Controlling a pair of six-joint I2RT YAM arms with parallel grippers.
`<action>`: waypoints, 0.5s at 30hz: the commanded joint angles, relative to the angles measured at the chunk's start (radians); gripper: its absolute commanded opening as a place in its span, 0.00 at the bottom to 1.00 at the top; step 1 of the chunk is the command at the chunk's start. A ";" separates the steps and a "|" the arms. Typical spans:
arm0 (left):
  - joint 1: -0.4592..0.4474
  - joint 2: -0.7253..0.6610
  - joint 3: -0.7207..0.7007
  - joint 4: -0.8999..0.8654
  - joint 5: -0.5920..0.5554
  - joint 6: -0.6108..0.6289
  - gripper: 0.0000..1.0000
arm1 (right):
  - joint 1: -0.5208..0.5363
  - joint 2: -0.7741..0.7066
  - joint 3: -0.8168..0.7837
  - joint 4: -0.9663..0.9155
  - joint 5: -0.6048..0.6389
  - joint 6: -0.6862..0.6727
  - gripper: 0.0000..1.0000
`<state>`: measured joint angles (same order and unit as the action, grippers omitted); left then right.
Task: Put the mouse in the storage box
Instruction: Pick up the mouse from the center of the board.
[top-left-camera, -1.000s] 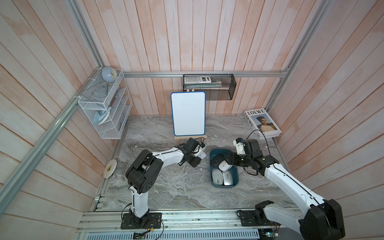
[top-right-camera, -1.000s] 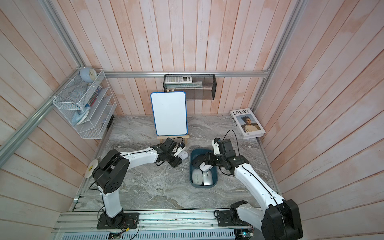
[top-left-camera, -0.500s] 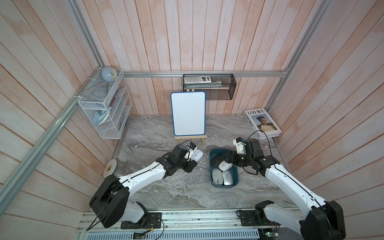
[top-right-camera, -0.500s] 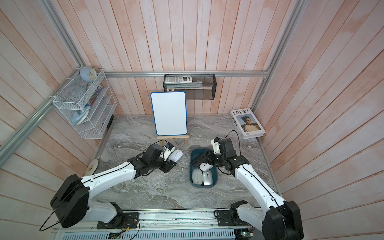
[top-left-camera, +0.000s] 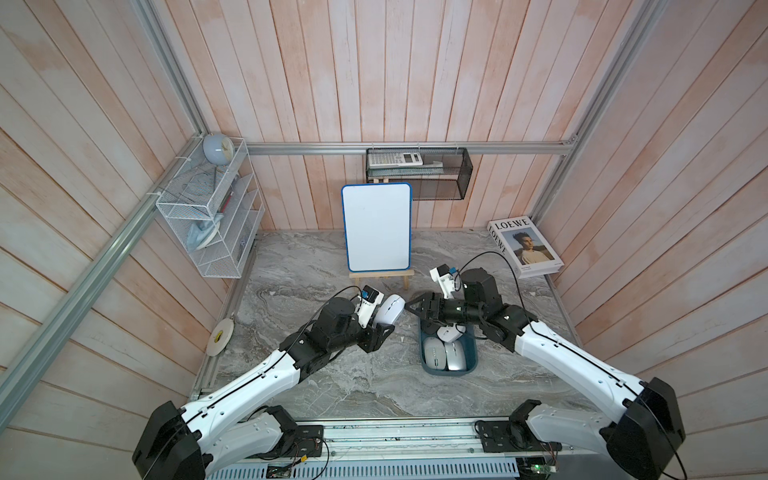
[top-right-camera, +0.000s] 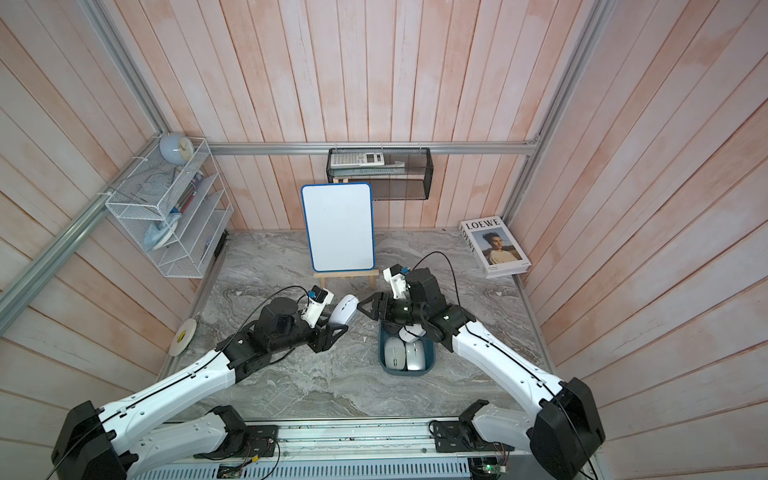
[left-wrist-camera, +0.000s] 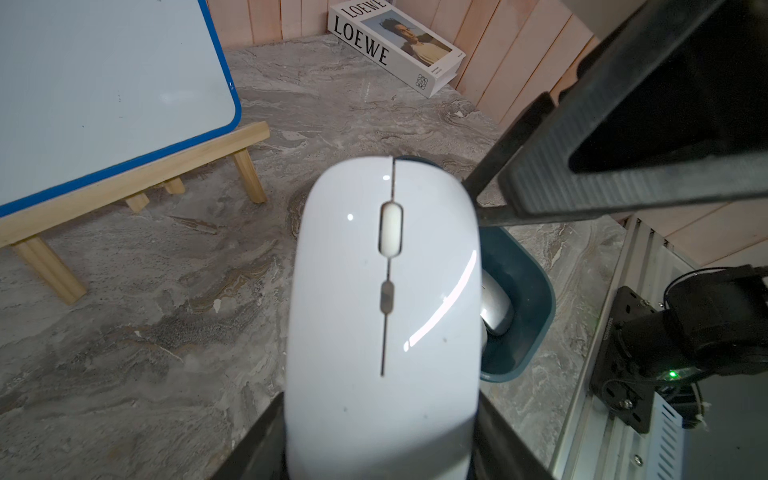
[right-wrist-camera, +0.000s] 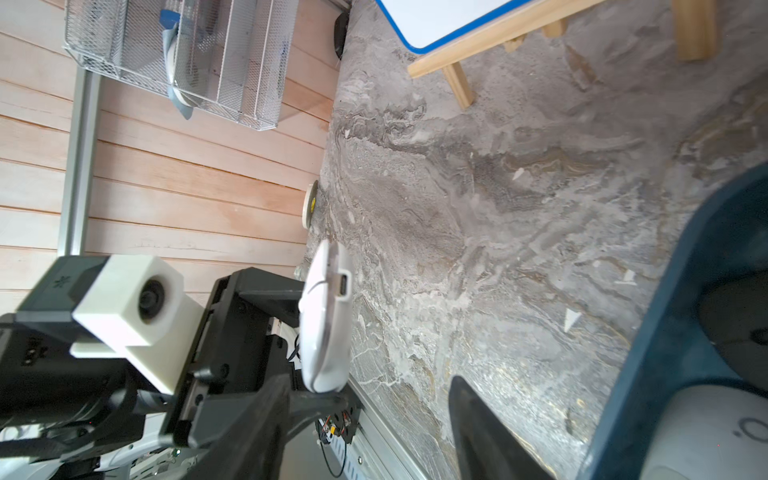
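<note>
My left gripper (top-left-camera: 384, 319) is shut on a white mouse (top-left-camera: 390, 309), held off the marble table just left of the storage box (top-left-camera: 449, 372). In the left wrist view the mouse (left-wrist-camera: 384, 311) fills the middle, clamped by its rear between both fingers, with the teal box (left-wrist-camera: 523, 291) behind it. Other mice (top-left-camera: 435, 353) lie inside the box. My right gripper (top-left-camera: 419, 316) hangs open over the box's far end, pointing at the held mouse (right-wrist-camera: 326, 328). Its fingers (right-wrist-camera: 478, 424) hold nothing. In both top views the two grippers nearly face each other (top-right-camera: 372, 312).
A whiteboard on a wooden easel (top-left-camera: 376, 226) stands behind the grippers. A LOEWE book (top-left-camera: 525, 251) lies flat at the back right. A tape roll (top-left-camera: 219, 336) rests against the left wall under the white wire rack (top-left-camera: 212, 216). A black mesh basket (top-left-camera: 417, 174) hangs on the back wall.
The left arm has changed pose, from folded to stretched out higher up from the front left, still holding the mouse left of the box. The right gripper has opened slightly wider.
</note>
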<state>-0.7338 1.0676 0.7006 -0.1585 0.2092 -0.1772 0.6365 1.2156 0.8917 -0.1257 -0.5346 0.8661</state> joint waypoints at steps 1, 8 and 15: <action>-0.004 -0.014 -0.010 0.022 0.019 -0.016 0.42 | 0.014 0.028 0.021 0.093 -0.021 0.070 0.63; -0.006 -0.016 -0.016 0.032 0.030 -0.019 0.42 | 0.039 0.095 0.049 0.110 -0.033 0.096 0.48; -0.005 0.009 -0.013 0.037 0.027 -0.018 0.42 | 0.075 0.134 0.043 0.170 -0.052 0.139 0.35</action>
<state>-0.7341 1.0702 0.6949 -0.1570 0.2176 -0.1886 0.6941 1.3338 0.9138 -0.0040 -0.5667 0.9821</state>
